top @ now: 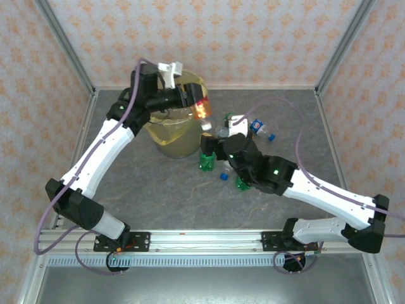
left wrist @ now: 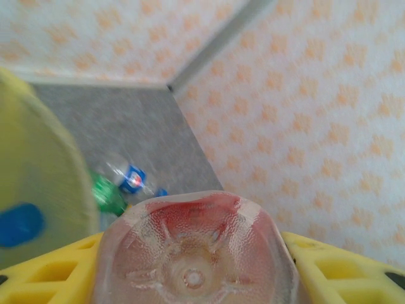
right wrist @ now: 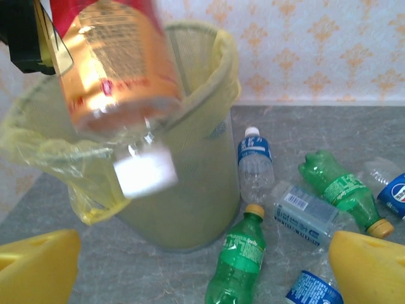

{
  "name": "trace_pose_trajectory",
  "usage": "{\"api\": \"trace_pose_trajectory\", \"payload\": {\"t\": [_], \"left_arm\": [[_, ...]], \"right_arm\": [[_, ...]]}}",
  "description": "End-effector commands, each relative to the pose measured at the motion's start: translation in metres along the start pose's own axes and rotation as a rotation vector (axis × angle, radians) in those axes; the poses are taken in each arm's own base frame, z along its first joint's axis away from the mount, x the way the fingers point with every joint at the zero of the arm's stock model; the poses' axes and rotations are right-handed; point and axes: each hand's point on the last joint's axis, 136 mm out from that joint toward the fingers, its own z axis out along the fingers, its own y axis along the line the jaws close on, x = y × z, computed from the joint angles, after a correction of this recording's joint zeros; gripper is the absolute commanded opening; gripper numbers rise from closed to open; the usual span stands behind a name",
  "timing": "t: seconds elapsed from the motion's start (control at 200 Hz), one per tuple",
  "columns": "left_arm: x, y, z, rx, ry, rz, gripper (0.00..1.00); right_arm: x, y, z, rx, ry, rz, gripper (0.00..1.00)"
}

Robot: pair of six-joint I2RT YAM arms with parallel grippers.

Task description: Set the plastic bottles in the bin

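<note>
Orange bottle [right wrist: 120, 57], upper left: label with fine dark print, too blurred to read.
Blue-labelled bottle [right wrist: 255, 152], centre: white lettering, illegible.
Flattened clear bottle [right wrist: 308, 215]: barcode, digits unreadable.
Right-edge bottle [right wrist: 393, 192]: round red, white and blue emblem, no legible wording.
Green bottle [right wrist: 237, 253]: label marks illegible.

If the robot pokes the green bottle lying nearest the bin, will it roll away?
Probably yes: the green bottle lies on its side on the flat table, and its body looks round. It seems empty, so it is likely light and easy to shove. Its thin plastic may dent if squeezed.
</note>
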Motion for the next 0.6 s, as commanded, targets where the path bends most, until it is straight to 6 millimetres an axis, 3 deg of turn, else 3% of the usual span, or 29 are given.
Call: {"api": "trace_pose_trajectory", "payload": {"t": [0.0,0.105,0.25,0.4,0.596], "left_arm": [[-0.068,-0.001,-0.036,-0.038,-0.243,-0.017,0.56],[-0.097,0.029,-0.054,-0.158,-0.358,-0.039,0.56],[-0.110,0.077,-0.068,-0.427,-0.453,0.034,0.55],[-0.095,0.117,-0.055,-0.611,-0.413,0.111,0.55],[-0.064,0.142,-0.028,-0.810,-0.271,0.247,0.60]], "right_arm": [[-0.029,-0.012,-0.017,0.009,-0.104,0.069,1.00],[-0.039,-0.022,-0.025,0.027,-0.141,0.106,1.00],[-0.045,-0.039,-0.034,0.050,-0.173,0.154,1.00],[-0.040,-0.058,-0.039,0.073,-0.182,0.180,1.00],[-0.030,-0.072,-0.041,0.095,-0.180,0.228,1.00]]}}
